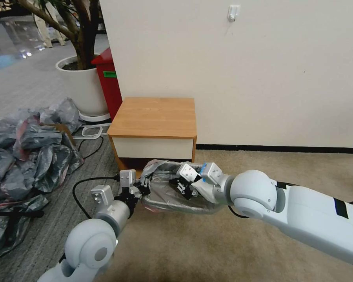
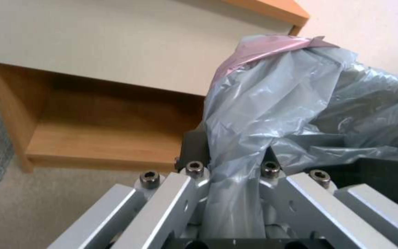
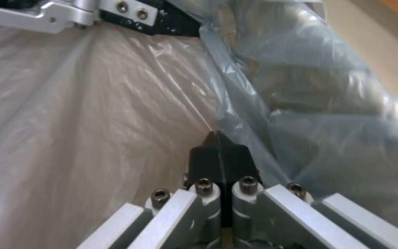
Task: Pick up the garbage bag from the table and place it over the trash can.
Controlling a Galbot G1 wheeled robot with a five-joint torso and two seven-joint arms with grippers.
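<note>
Head view: garbage bag (image 1: 176, 192) draped over trash can (image 1: 161, 206) on carpet before the table (image 1: 153, 117); left end effector at its rim, right one over the middle of its opening.
Left wrist view: left end effector (image 2: 233, 162) clenched on bag plastic.
Right wrist view: right end effector (image 3: 219, 152) clenched, fingertips together against the film.

My left end effector (image 2: 236, 169) fills the lower middle of the frame, its dark fingers (image 2: 193, 147) closed on a pinch of the thin translucent grey plastic garbage bag with a pink rim band (image 2: 300, 100), which billows toward the upper right. Behind, at upper left, stands the light-brown wooden worktop (image 2: 116, 45) with its white drawer front and lower shelf (image 2: 102, 141).
</note>
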